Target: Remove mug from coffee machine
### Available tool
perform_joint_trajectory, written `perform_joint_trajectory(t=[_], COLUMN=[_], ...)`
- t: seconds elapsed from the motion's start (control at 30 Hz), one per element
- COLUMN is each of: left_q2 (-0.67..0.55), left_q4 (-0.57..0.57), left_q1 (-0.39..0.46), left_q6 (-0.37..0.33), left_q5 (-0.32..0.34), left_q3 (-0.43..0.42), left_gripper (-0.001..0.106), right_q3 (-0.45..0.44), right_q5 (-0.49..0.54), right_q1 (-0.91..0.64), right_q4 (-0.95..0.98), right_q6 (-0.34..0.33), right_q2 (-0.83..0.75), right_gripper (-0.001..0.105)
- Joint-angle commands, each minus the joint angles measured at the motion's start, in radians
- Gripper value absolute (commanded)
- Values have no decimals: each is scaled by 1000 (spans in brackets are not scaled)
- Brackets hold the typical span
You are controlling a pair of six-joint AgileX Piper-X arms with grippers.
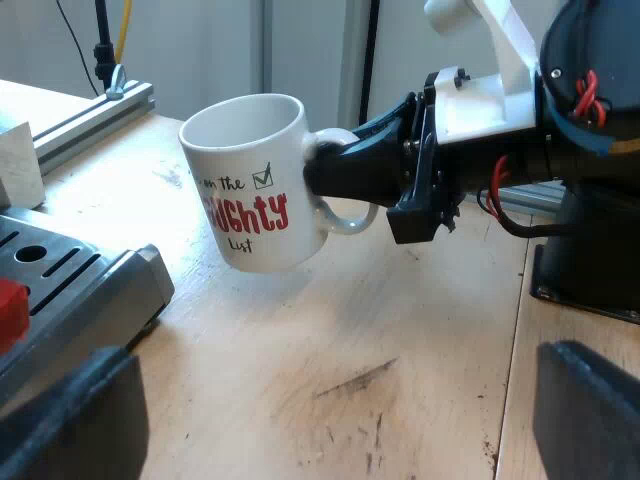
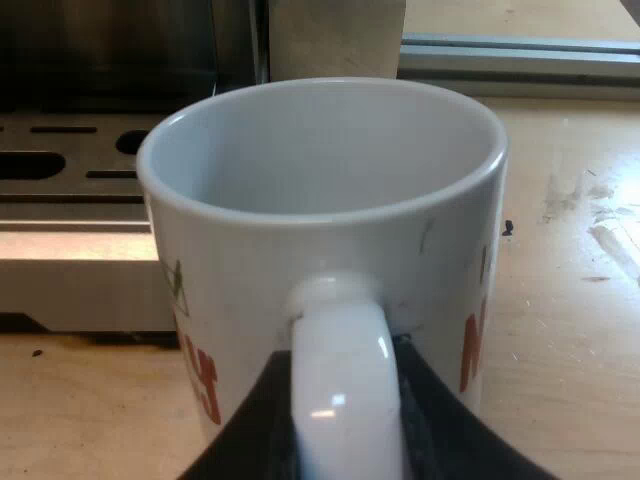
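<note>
The right gripper [image 1: 335, 172] is clamped on the handle [image 1: 350, 222] of the white mug [image 1: 245, 180], a sensible hold, since glazed ceramic looks stiff, slick and breakable.

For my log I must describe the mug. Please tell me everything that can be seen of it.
The mug is white and glossy, ceramic by its look, with black and red lettering and a ticked box. It is empty, tilted, and seems lifted off the wooden table beside the machine's tray. The right gripper clamps its handle.
</note>
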Motion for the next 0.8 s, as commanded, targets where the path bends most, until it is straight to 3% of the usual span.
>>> perform_joint_trajectory(t=[0.03,0.23,0.4,0.57,0.63,0.73,0.8], left_q2=[-2,-2,-2,-2,-2,-2,-2], left_q4=[-19,-19,-19,-19,-19,-17,-17], left_q1=[-4,-4,-4,-4,-4,-4,-4], left_q6=[3,3,3,3,3,3,3], left_q5=[-10,-10,-29,-51,-54,-55,-55], left_q3=[-2,-2,-2,-2,-2,-2,-2], left_gripper=[80,80,80,80,80,80,80], right_q3=[-9,-7,-7,-6,1,72,89], right_q5=[43,21,-140,-151,-168,-289,-310], right_q1=[-3,-116,-274,-374,-387,-439,-452], right_q4=[-8,-2,-15,-120,-165,-404,-453], right_q6=[0,0,-40,-218,-246,-356,-388], right_q2=[-14,-14,-14,-14,-14,-14,-14], right_gripper=[0,0,0,0,0,0,0])
